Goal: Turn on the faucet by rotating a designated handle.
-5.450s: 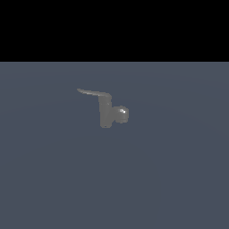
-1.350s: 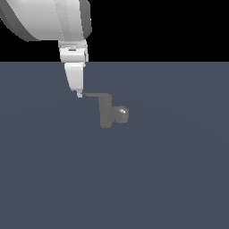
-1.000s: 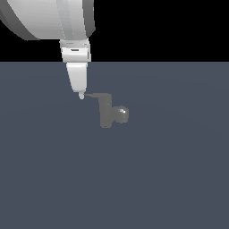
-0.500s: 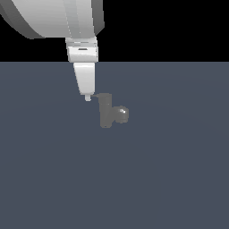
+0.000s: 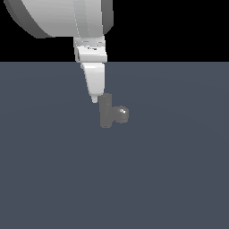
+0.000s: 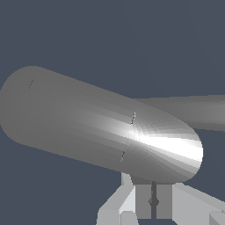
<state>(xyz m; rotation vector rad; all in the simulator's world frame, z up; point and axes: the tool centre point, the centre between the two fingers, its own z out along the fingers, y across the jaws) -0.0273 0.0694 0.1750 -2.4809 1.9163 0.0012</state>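
Faucet [image 5: 106,112] position: it stood alone near the middle of the flat slate-blue floor [image 5: 170,179], which filled the lower part of the exterior view under a black background.

Largest item in the scene was the white robot arm [image 5: 62,18], whose bulky rounded link entered from the upper part of the exterior view's left. Below it a narrower white wrist section tapered down to the gripper [image 5: 94,99], whose tip sat just beside the top of the faucet body, on the exterior view's left of it. Contact between tip and faucet could not be confirmed from that angle.

Next in size, the faucet showed as a dull-grey upright cylinder with a stubby rounded spout [image 5: 121,114] projecting toward the exterior view's right.

In the wrist view, the faucet [image 6: 101,127] filled most of the picture as a large grey cylinder with a bright highlight. A flat grey bar, taken to be the handle [image 6: 193,112], extended from behind it to the picture's edge. The handle could not be made out separately in the exterior view.

Gripper state: the fingers [image 6: 143,201] appeared drawn together with only a thin dark seam between them, and nothing was seen held.
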